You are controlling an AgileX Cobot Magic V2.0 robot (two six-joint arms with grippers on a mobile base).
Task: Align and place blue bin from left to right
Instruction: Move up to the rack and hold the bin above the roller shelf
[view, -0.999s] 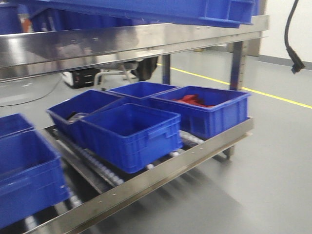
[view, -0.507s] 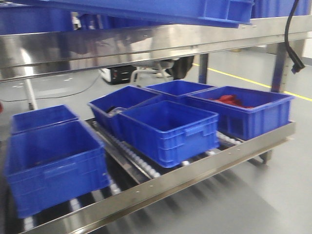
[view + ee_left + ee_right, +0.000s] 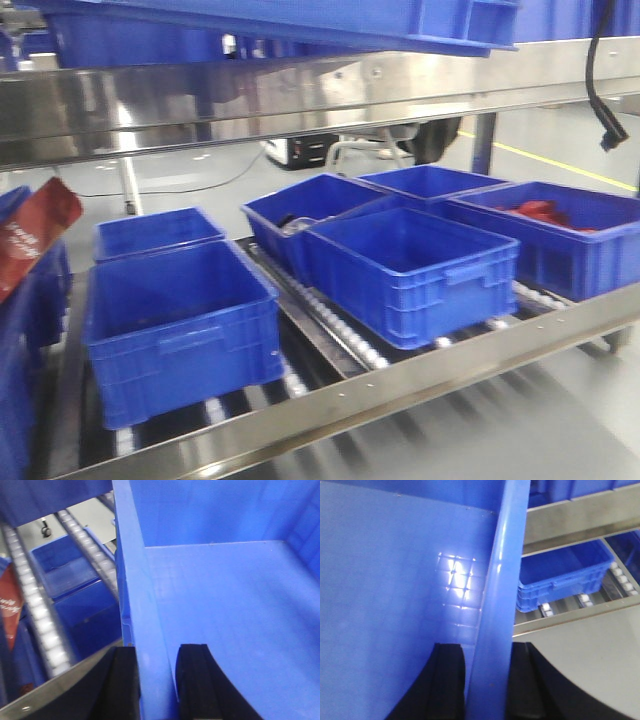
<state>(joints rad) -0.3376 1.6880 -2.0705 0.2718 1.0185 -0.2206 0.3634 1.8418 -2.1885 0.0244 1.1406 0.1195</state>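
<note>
The blue bin hangs across the top of the front view, held off the shelf, and neither gripper shows in that view. My left gripper is shut on the bin's left wall, one black finger outside and one inside over the bin's bare floor. On the other side, my right gripper is shut on the right wall in the same way, with one finger inside. The bin has nothing in it.
A steel shelf beam runs just under the held bin. On the roller shelf below stand several darker blue bins; one at the right holds red items. A red packet sticks up at the far left. A black cable hangs at the right.
The whole rack has slid to the right in the front view, bringing another lower bin and the red packet into view at left. The held bin keeps its place at the top.
</note>
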